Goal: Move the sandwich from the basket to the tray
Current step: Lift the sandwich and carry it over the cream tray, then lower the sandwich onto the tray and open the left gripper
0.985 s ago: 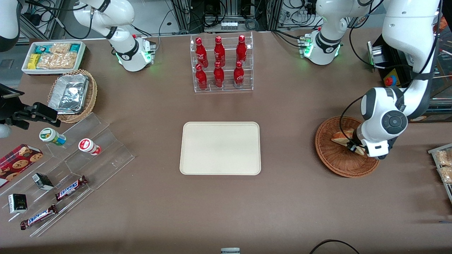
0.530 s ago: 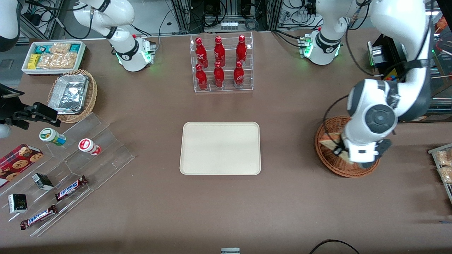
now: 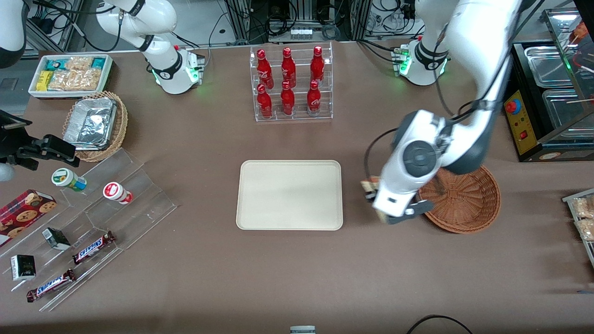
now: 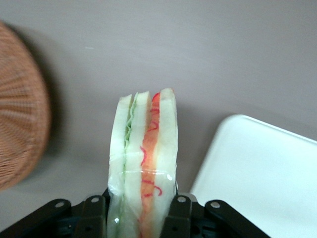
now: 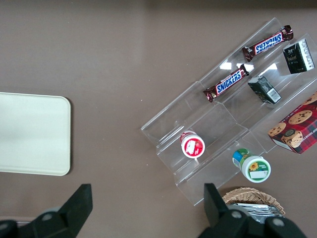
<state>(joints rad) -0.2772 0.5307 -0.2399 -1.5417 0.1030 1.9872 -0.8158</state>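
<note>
Bare tabletop between gripper, tray

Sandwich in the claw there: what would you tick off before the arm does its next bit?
1. Grip: gripper shut on the sandwich, a finger against each bread face. Ok.
2. Sandwich out of the basket: the basket holds nothing, and the wedge hangs over bare table. Ok.
3. Sandwich over the tray: not ok, it sits between basket and tray, short of the rim.
4. Landing spot: the tray's surface is bare. Ok.
5. Path: nothing lies on the table between gripper and tray. Ok.
6. Height above the rim: well clear. Ok.
</note>
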